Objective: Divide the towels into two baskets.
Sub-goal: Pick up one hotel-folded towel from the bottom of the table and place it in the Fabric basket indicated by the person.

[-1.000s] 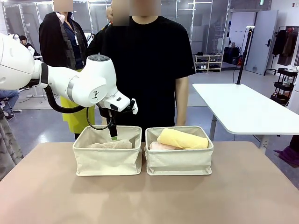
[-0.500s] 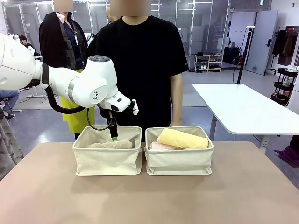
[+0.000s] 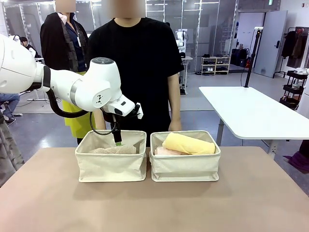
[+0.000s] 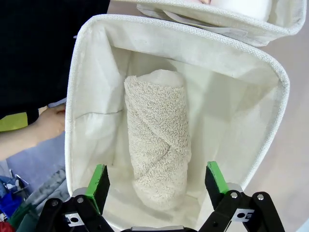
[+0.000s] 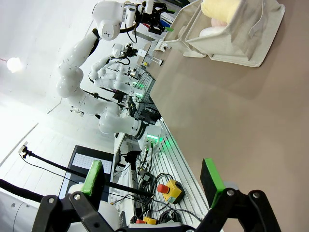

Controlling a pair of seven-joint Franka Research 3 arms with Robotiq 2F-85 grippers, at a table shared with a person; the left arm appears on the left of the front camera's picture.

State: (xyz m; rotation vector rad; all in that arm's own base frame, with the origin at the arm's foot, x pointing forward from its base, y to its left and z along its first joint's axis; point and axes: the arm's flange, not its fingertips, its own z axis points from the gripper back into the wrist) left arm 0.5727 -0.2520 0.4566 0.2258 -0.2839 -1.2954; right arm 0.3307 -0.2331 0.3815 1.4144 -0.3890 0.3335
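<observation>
While the table (image 3: 154, 203) carried both canvas baskets side by side near its far edge, the work looked close to finished, with towels lying in each. The left basket (image 3: 111, 166) sat beneath the robot's left arm and held a beige towel (image 4: 157, 145) lying flat on its floor. The right basket (image 3: 185, 164) held a pale yellow towel (image 3: 189, 143) resting on top of a light pink towel (image 3: 166, 152), whose end showed beneath it. A person (image 3: 135, 72) stood just behind the baskets.

The left gripper (image 4: 155, 180) hung over the left basket with its jaws spread wide and nothing between them. In the left wrist view the beige roll ran lengthwise away from the fingers, its near end lying between the two green pads, so its long axis ran across the line between them. That arm was plainly the nearer one to this basket.

The right gripper (image 5: 152, 178) was released too and empty, parked well apart from the baskets, looking sidelong across bare tabletop.
</observation>
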